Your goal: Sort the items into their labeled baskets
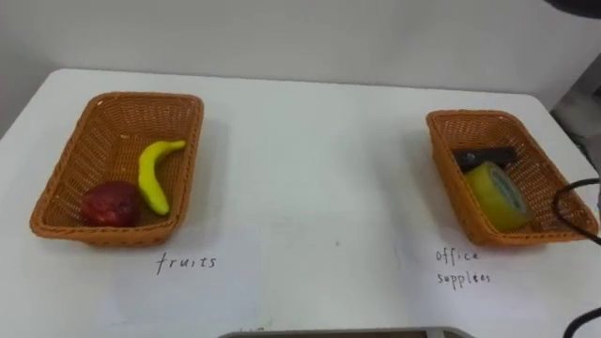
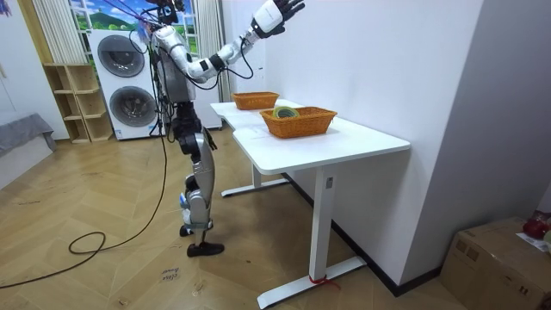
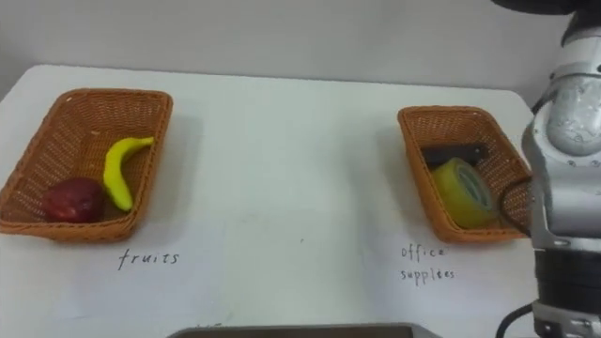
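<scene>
Two wicker baskets stand on the white table (image 1: pixel 310 178). In the left basket (image 1: pixel 117 105), above a handwritten fruit label, lie a yellow banana (image 1: pixel 153 176) and a dark red apple (image 1: pixel 110 204). The right basket (image 1: pixel 474 117), above the office supplies label, holds a yellow tape roll (image 1: pixel 498 192) and a dark flat object (image 1: pixel 484 156). In the room view my right hand (image 2: pixel 280 12) is raised high above the table, fingers spread and holding nothing. My right forearm (image 3: pixel 568 160) rises past the right basket.
The table stands against a white wall, and I stand at its long side. Behind me are two stacked washing machines (image 2: pixel 125 82) and a wooden shelf (image 2: pixel 73 103). A cardboard box (image 2: pixel 499 258) sits on the floor at the room view's right.
</scene>
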Robot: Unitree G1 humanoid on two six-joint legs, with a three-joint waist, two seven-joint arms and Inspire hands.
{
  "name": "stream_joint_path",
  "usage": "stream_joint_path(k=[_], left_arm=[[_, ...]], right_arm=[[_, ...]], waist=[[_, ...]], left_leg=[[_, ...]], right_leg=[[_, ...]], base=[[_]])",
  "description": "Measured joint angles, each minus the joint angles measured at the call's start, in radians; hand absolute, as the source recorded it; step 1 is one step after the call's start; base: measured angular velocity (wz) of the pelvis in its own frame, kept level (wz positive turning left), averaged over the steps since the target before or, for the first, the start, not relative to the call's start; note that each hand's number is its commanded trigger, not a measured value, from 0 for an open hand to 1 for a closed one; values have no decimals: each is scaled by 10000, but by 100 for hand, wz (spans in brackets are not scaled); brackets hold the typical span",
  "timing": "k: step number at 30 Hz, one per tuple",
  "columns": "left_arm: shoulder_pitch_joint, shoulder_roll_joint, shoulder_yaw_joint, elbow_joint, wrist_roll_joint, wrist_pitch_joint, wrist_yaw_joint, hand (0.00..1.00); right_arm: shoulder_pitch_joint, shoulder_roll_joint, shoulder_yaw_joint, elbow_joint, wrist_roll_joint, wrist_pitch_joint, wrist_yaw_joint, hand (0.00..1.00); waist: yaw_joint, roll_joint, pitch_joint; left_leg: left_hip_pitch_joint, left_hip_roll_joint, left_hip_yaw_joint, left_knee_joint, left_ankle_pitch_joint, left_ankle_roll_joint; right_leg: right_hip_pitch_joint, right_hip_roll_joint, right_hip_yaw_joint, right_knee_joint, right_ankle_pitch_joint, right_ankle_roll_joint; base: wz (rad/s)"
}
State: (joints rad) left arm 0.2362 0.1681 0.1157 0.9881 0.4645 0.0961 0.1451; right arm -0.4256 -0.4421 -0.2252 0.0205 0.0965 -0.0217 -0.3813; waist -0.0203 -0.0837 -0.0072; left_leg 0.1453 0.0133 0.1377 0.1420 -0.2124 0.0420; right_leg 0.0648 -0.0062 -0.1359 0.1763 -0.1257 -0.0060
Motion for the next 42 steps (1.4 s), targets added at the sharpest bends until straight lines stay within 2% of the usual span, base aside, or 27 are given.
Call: stream_joint_path(k=[5,7,11,17,19,22,26,27,29,31,34,38,40,42], left_arm=[[292,75,85,-245,-20,-152,28,0],[358,75,92,-268,-23,-173,47,0],[407,75,85,-266,-21,-229,189,0],[574,56,288,-257,-20,-238,432,0],[620,54,372,-254,-23,-236,455,0],[716,53,370,-256,-25,-235,519,0],[758,30,371,-289,-35,-234,714,0],[754,33,375,-356,-42,-233,771,0],[773,32,372,-437,-57,-233,865,0],[722,32,360,-434,-426,-232,877,0],[682,44,351,-469,-918,-234,884,0],[682,56,368,-491,-1230,-374,1007,0],[752,56,344,-677,-1235,-389,1055,0],[795,56,342,-675,-1234,-393,1098,0]], right_arm=[[448,-276,-823,-29,-2,-81,-551,0],[824,-450,-1267,-33,542,-121,-759,0],[1158,-465,-1764,-32,1522,-121,-1275,0],[2416,-463,-2890,-34,1898,-130,-1883,0],[3097,-459,-3251,-33,2192,-127,-2243,0],[3634,-458,-3595,-19,2446,-128,-2630,0],[4290,-422,-3851,-20,2728,-133,-2953,0],[4624,-357,-3968,-19,3018,-181,-3065,0],[5093,-244,-3992,11,3401,-221,-3344,0],[5306,-99,-3993,252,3612,-234,-3615,0],[5692,261,-4041,684,4019,-295,-4041,0],[5965,845,-4251,2130,5020,-505,-4396,0],[6277,1145,-4254,2648,5685,-523,-4599,0],[6471,1465,-4250,2977,5715,-540,-4751,0]], waist=[[-258,-20,-12],[-374,-33,-17],[-598,-35,-14],[-837,-8,20],[-911,15,18],[-1120,55,37],[-1227,67,63],[-1258,116,30],[-1250,125,34],[-1407,116,45],[-1570,124,38],[-1656,108,35],[-1649,182,37],[-1635,248,48]], left_leg=[[94,119,253,-35,-71,-91],[98,134,266,-57,-79,-105],[88,146,294,-73,-85,-116],[61,184,504,-133,-112,-140],[42,188,552,-144,-132,-150],[-10,195,621,-147,-144,-142],[-8,232,698,-140,-190,-163],[-5,251,721,-133,-207,-178],[3,273,779,-132,-226,-205],[-32,275,787,-135,-227,-206],[-126,272,807,-122,-226,-206],[-118,281,817,-126,-232,-211],[-119,275,825,-134,-235,-206],[-112,267,833,-135,-237,-204]], right_leg=[[-9,185,278,-21,41,-68],[-35,220,318,-25,49,-81],[-120,246,334,-15,53,-87],[-182,285,463,-52,62,-102],[-232,303,515,-46,62,-102],[-310,307,541,-40,62,-102],[-328,339,551,-42,62,-103],[-333,366,594,-51,65,-108],[-355,420,718,-53,61,-121],[-393,430,755,-44,58,-128],[-483,429,773,-40,57,-129],[-474,438,780,-48,56,-131],[-479,437,827,-48,56,-131],[-478,438,876,-41,56,-131]], base=[[-18],[-5],[-4],[-9],[-10],[-6],[-6],[-9],[-11],[-5],[0],[0],[0],[-2]])
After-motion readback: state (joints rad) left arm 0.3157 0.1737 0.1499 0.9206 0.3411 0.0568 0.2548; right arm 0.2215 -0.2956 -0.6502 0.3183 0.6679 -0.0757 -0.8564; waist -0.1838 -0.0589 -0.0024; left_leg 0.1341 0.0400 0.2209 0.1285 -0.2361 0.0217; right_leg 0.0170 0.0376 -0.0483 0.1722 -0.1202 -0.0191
